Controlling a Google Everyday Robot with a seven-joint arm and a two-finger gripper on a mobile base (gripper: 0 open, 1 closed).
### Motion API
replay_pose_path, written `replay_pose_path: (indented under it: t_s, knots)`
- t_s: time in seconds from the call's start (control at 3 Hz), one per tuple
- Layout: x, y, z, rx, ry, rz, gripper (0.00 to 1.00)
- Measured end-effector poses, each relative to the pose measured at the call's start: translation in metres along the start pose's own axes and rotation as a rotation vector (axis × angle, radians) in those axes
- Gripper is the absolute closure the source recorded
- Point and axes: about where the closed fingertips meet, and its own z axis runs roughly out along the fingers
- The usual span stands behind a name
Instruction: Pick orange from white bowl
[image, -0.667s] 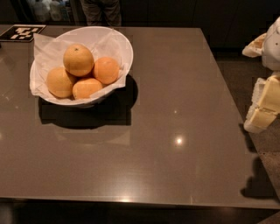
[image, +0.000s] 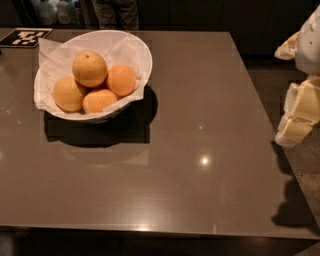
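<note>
The white bowl (image: 135, 50), lined with crinkled white paper, stands at the far left of the dark table. It holds several oranges. The orange (image: 89, 68), the largest one with a small dark stem dot, rests on top of the pile. A deeper-orange one (image: 121, 80) lies to its right and two paler ones (image: 68, 93) lie below. My gripper (image: 296, 125) shows as cream and white arm parts at the right edge of the view, beyond the table's right edge and far from the bowl. It holds nothing that I can see.
A black-and-white marker tag (image: 24, 37) lies at the table's far left corner. A person's legs (image: 116, 12) stand behind the table's far edge. The table top (image: 200, 130) stretches between the bowl and my arm.
</note>
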Motion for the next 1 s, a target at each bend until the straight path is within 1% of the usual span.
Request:
replay_pose_path:
  t_s: [0.33, 0.67, 1.0]
  knots:
    - [-0.029, -0.005, -0.011, 0.004, 0.017, -0.056, 0.00]
    - [-0.072, -0.018, -0.014, 0.018, 0.022, -0.152, 0.00]
    - [-0.072, -0.018, -0.014, 0.019, 0.021, -0.151, 0.00]
